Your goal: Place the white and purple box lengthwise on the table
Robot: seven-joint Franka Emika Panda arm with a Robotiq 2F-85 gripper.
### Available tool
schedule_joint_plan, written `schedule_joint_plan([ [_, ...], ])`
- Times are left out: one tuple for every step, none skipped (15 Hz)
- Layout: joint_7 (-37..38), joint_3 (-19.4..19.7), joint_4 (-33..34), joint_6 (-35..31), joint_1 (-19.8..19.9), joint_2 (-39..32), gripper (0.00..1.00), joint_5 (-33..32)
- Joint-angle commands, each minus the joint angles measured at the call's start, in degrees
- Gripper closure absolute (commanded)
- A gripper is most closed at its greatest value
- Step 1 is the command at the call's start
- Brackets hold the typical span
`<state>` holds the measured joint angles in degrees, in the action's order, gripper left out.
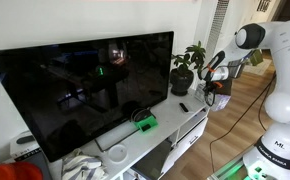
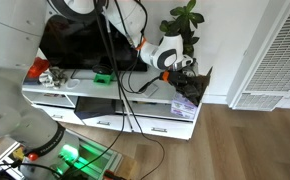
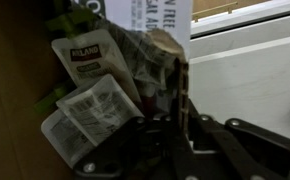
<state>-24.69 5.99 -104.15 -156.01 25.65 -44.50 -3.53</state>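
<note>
My gripper is shut on the thin brown wall of an open cardboard box. It is seen edge-on between the fingers. In both exterior views the gripper hangs at the end of the table, beside the plant pot. Brown cardboard can be made out beside the gripper in the second of those views. Below the gripper the open brown cardboard box holds labelled white packets.
A large TV fills most of the table top. A bright green box and a small black remote lie in front of it. A potted plant stands near the gripper. Cables hang over the table's front.
</note>
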Motion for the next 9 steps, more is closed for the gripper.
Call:
schedule_joint_plan([
  [-3.9, -1.0, -10.2, -6.1, 1.4, 8.1, 0.98, -1.9],
  [-4.7, -1.2, -11.8, -8.2, 1.7, 8.9, 0.98, -2.2],
  [-5.4, -1.4, -13.6, -10.9, 1.7, 9.6, 0.98, -2.8],
  [-6.4, -1.8, -15.4, -13.2, 2.2, 10.6, 0.98, -3.3],
  [-6.9, -1.9, -17.0, -15.8, 2.2, 11.2, 0.98, -4.1],
  [-7.8, -2.1, -18.5, -18.7, 2.5, 11.8, 0.98, -5.4],
  [-8.3, -1.8, -20.0, -21.4, 2.3, 12.4, 0.98, -7.1],
  [-8.7, -1.4, -21.3, -23.6, 2.1, 12.9, 0.98, -8.9],
  [-9.0, -0.8, -22.6, -25.5, 1.8, 13.6, 0.98, -10.9],
])
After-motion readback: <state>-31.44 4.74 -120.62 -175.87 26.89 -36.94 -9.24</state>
